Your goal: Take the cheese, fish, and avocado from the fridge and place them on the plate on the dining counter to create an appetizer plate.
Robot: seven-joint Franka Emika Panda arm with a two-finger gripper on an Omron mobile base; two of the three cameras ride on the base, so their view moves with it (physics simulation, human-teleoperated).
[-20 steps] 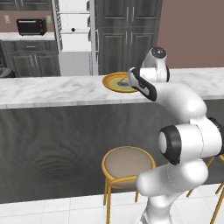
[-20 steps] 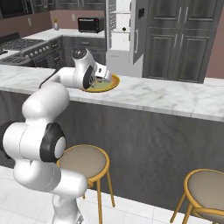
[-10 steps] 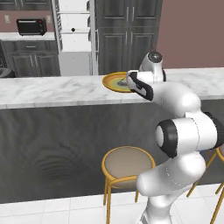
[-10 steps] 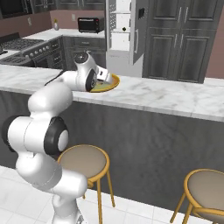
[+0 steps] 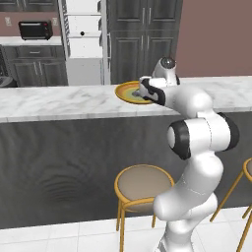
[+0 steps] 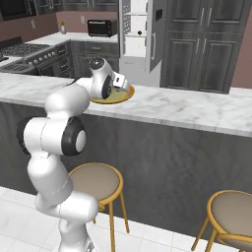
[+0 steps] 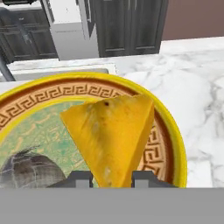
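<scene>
The yellow-orange cheese [image 7: 111, 135] wedge sits between my fingertips [image 7: 81, 178], and the gripper [image 7: 111, 179] is shut on it. It hangs just over the right half of the plate [image 7: 173, 131], a yellow-rimmed dish with a greenish centre. The grey fish [image 7: 26, 168] lies on the plate at the lower left. From the base, the gripper [image 5: 146, 91] is over the plate [image 5: 127, 91] on the white marble dining counter [image 5: 59, 101]. The fridge [image 5: 83, 39] stands open behind it. The avocado is on the fridge shelf.
Round stools [image 5: 142, 182] [image 6: 93, 179] stand in front of the counter's dark panel, one beside my base. Another stool [image 6: 234, 214] is at the right. Dark cupboards [image 5: 142, 34] and a toaster oven [image 5: 35, 29] line the back wall.
The hand has shifted slightly left over the plate with the cheese still held. The arm's upper links have straightened a little.
</scene>
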